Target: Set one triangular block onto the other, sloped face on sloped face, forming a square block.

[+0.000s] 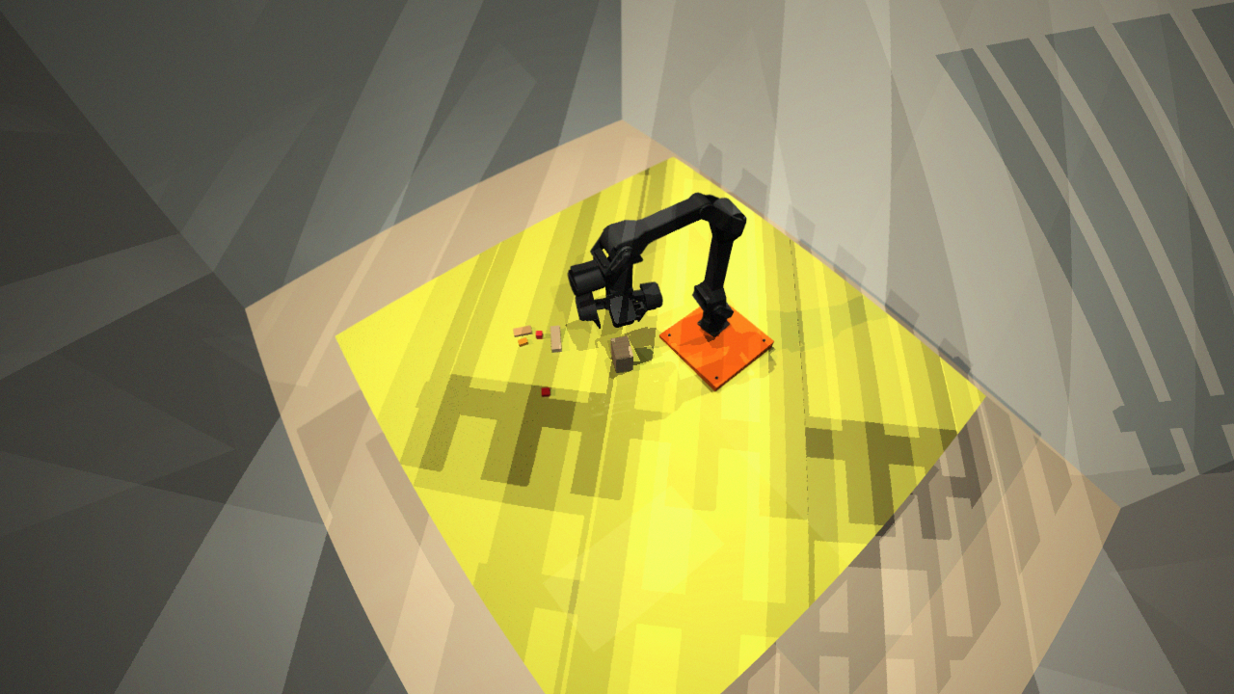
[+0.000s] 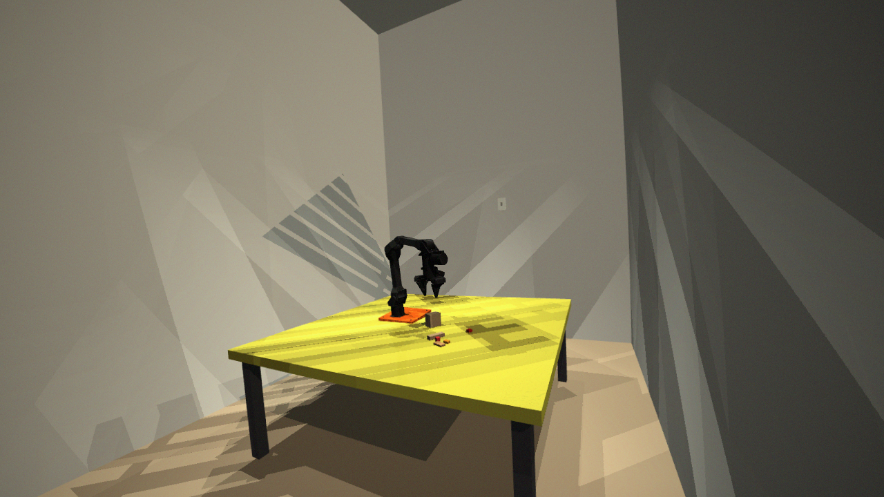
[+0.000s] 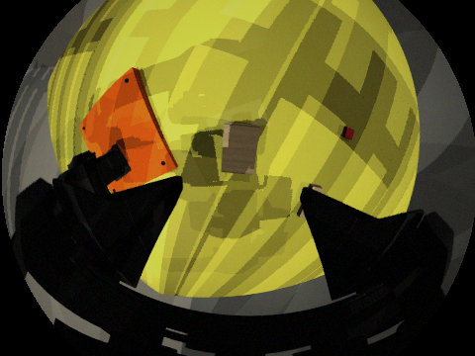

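Note:
The two triangular blocks appear together as one brown square block [image 1: 621, 354] [image 2: 433, 319] [image 3: 240, 148] standing on the yellow table [image 1: 656, 552] [image 2: 346, 361]. Its top looks level, and its ends look about even in the wrist view. The seam between the two blocks cannot be made out at this size. My gripper [image 2: 430, 295] [image 3: 243, 188] is wide open and empty. It hangs above the table, clear of the square block, with a visible gap between the fingertips and the block's top in the exterior view. No finger touches the block.
A pale long block [image 1: 555, 338] [image 2: 436, 335] lies beyond the square block, near a small red cube [image 1: 539, 334], an orange piece [image 1: 523, 341] and a tan flat piece [image 1: 523, 330]. Another red cube [image 1: 545, 391] [image 2: 469, 330] [image 3: 348, 133] lies apart. The arm stands on an orange base plate [image 1: 715, 366] [image 3: 124, 116].

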